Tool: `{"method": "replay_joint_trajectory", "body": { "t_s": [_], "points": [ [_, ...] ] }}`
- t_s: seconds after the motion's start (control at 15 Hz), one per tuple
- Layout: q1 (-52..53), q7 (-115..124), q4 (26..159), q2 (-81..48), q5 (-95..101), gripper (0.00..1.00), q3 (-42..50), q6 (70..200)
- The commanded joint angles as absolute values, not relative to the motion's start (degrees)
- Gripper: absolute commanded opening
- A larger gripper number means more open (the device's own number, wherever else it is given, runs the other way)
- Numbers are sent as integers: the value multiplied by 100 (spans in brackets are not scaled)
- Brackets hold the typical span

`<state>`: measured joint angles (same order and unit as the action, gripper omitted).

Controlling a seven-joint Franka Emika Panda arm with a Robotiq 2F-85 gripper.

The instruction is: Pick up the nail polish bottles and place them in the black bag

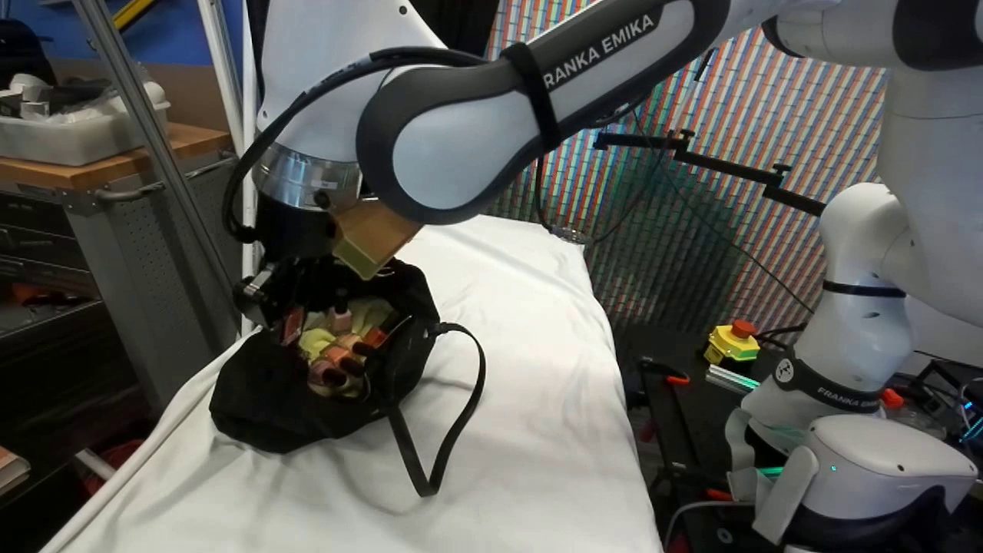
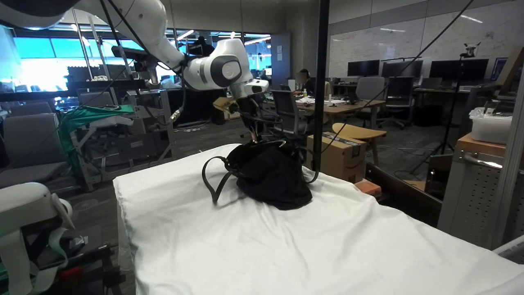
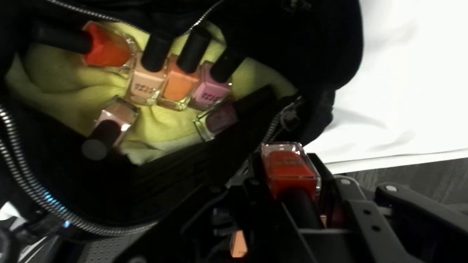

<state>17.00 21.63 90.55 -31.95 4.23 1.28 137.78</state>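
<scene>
At lower right of the wrist view, the gripper point(image 3: 289, 171) pinches a red nail polish bottle point(image 3: 291, 166) between its jaws. Inside the black handbag point(image 3: 321, 47), which rests on a white cloth point(image 1: 530, 430), I count six other nail polish bottles point(image 3: 179, 86), from upper left to centre of this frame.

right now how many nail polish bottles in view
7: red bottle in the claw; in the black bag, peach, orange and pink in a row; orange-red, purple and beige near them. More may be hidden.
</scene>
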Motion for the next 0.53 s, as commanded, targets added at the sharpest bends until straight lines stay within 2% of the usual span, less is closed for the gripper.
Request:
{"method": "replay_joint_trajectory", "body": {
  "t_s": [0.0, 0.47],
  "points": [
    [1546, 2332, 9100, -3052, 526, 15, 243, 13772],
    [1355, 2580, 8895, -3256, 608, 15, 536, 13676]
  ]
}}
